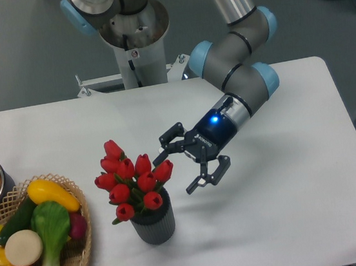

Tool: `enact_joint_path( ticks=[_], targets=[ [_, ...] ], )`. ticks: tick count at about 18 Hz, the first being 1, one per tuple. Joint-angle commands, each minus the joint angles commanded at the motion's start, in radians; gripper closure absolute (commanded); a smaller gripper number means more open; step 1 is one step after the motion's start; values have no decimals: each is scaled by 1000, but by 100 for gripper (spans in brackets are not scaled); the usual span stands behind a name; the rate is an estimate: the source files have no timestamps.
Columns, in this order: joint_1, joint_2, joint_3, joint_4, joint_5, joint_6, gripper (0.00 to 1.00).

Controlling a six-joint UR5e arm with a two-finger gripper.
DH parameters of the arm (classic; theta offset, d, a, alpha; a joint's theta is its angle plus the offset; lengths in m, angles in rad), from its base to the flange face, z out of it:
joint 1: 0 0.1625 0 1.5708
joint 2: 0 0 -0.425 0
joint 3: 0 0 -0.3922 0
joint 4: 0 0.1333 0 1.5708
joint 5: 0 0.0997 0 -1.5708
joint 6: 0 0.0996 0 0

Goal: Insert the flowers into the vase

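The flowers (134, 180) are standing in the vase (153, 223), lower centre; the gripper (181, 168), wide open and empty, should be withdrawn without brushing them.

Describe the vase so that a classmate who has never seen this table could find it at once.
Start at the white table and look along its front edge, right of the wicker basket of toy vegetables. The vase is the short, dark grey, ribbed cylinder there. Unlike anything nearby, it holds red tulips.
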Motion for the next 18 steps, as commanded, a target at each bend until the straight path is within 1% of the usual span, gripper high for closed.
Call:
enact_joint_path(
  ticks=[1,2,3,4,6,8,10,11,15,17,18],
  targets=[
    [6,17,6,-2,6,-2,0],
    [29,40,11,-2,26,-2,0],
    [57,63,18,-2,63,-8,0],
    [75,72,32,-3,104,-14,0],
    [121,100,51,-5,225,-28,0],
    [173,143,75,-8,404,-63,0],
    [189,187,77,-9,561,-69,0],
    [190,207,81,-11,615,-75,0],
    [213,290,92,-15,754,-104,0],
    [241,336,107,-47,852,-115,0],
    [241,357,115,-64,911,-107,0]
  ],
)
